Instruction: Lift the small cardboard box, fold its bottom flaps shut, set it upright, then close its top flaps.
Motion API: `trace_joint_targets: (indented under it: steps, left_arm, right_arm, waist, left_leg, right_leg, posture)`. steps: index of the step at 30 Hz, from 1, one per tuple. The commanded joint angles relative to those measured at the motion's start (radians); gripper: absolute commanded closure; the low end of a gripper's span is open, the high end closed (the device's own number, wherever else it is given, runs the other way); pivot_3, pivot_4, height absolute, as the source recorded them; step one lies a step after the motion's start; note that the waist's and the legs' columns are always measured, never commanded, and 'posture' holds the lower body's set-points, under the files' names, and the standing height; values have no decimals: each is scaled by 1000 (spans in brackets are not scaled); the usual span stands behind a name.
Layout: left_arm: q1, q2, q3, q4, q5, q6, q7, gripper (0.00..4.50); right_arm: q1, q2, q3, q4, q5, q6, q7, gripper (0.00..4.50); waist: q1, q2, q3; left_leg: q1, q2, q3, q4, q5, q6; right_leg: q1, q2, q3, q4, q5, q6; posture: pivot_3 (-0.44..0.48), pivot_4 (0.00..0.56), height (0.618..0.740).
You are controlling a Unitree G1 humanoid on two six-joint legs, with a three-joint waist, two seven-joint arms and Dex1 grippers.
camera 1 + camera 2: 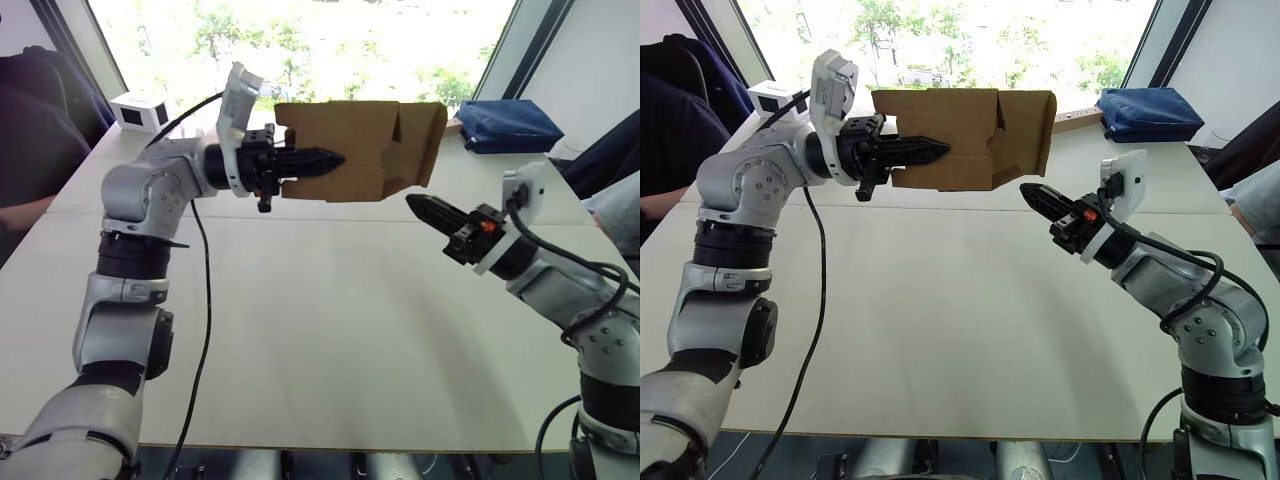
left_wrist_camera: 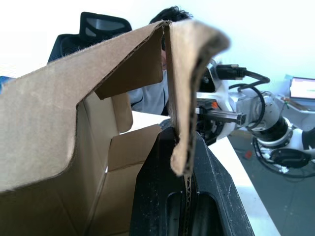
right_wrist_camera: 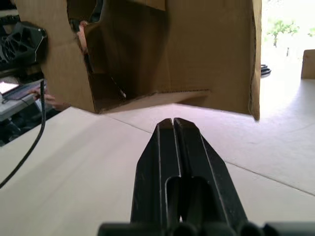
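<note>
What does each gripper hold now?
Left gripper: closed on a wall of the cardboard box, held above the table.
Right gripper: closed, empty.

A wide pale table [image 1: 330,330] lies under everything. At its far left corner stands a white box with dark window [image 1: 138,111]. At the far right edge lies a folded dark blue bag [image 1: 506,125]. Behind the table is a big window [image 1: 330,40] with green trees outside. A person in dark clothes [image 1: 25,140] sits at the left side.
</note>
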Motion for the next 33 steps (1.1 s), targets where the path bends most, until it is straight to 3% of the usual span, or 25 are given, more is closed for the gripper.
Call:
trace_joint_targets:
  steps: [1,12,33]
  left_arm:
    - [-17,5,26,-41,-17,-1,-2,4500]
    - [0,1,23,-73,-29,22,7,4500]
    - [7,7,38,-98,-64,53,-8,4500]
  right_arm:
    - [-35,23,-5,-13,7,-9,12,4493]
    - [-85,85,-3,-24,71,19,13,4493]
    - [-119,72,9,-15,116,57,77,4493]
  waist:
    - [0,0,0]
    - [0,0,0]
    - [0,0,0]
  left_leg:
    - [0,0,0,0,0,0]
    - [0,0,0,0,0,0]
    - [0,0,0,0,0,0]
  right_leg:
    - [0,0,0,0,0,0]
    - [0,0,0,0,0,0]
    - [0,0,0,0,0,0]
  posture:
    - [0,150,740]
    - [0,150,740]
    - [0,150,740]
